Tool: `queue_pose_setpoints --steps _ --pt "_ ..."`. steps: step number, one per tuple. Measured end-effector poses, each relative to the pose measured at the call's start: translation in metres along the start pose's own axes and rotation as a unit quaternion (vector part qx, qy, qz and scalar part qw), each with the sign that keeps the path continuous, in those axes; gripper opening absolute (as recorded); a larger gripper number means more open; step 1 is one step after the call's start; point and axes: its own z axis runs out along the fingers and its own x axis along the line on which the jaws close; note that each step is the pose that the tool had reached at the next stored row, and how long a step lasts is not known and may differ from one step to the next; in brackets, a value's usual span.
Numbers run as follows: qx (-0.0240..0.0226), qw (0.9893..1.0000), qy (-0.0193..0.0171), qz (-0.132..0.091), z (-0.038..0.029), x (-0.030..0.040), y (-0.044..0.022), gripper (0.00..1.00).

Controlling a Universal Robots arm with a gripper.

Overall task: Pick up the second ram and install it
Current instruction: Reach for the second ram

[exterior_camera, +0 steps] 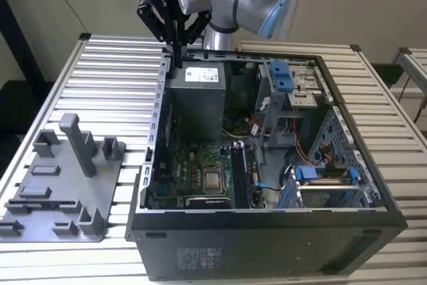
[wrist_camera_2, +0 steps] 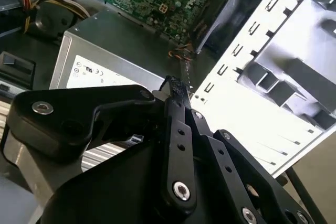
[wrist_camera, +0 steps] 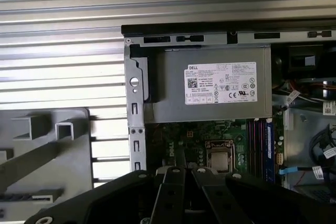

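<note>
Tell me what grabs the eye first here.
An open black computer case on the slatted metal table dominates the exterior view. The black robot hand hangs shut above the grey metal power supply box inside it. A grey plastic tray lies on the exterior view's left.

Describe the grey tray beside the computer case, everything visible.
The grey tray is a matte plastic plate lying flat on the slatted metal table, at the exterior view's left of the open computer case, a gap between them. One tall post rises from it among low blocks and brackets. Only the table touches it.
</note>
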Motion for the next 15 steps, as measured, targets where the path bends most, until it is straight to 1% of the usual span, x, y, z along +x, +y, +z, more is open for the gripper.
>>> queue_pose_setpoints --steps 7,15 --pt "0.0 1.0 0.0 0.0 -0.0003 0.0126 -0.0009 0.11" --pt "0.0 1.0 0.0 -0.001 -0.0006 0.0288 -0.002 0.11"
